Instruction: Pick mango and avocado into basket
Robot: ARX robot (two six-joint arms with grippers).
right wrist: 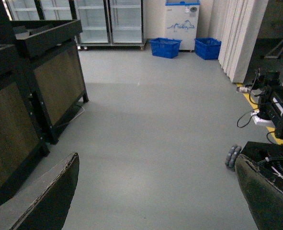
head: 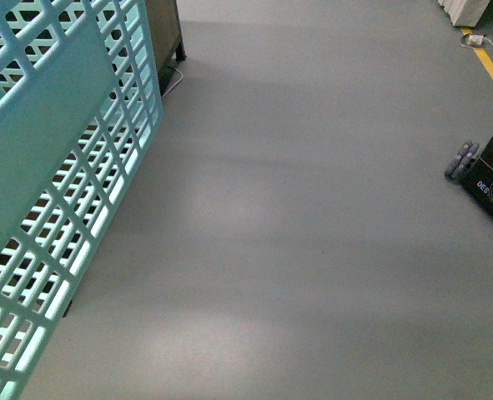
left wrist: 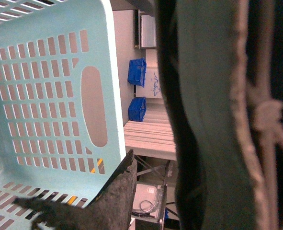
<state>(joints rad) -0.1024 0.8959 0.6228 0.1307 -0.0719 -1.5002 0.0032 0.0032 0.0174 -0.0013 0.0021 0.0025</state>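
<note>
The pale aqua slotted basket (head: 54, 167) hangs tilted at the left of the front view, off the grey floor. In the left wrist view its slotted wall (left wrist: 45, 96) fills the left side. My left gripper (left wrist: 151, 182) is shut on the basket, its dark padded fingers (left wrist: 112, 201) close to the camera. A brown handle with a white tie (left wrist: 268, 115) runs beside them. My right gripper (right wrist: 155, 191) is open and empty above bare floor. No mango or avocado is in view. Neither arm shows in the front view.
A dark shelving stand (right wrist: 31, 96) stands on one side of the right wrist view. Two blue crates (right wrist: 165, 47) and glass-door fridges (right wrist: 107, 21) stand at the far wall. A black wheeled base (head: 490, 179) and a yellow floor line (head: 492, 67) are at the right.
</note>
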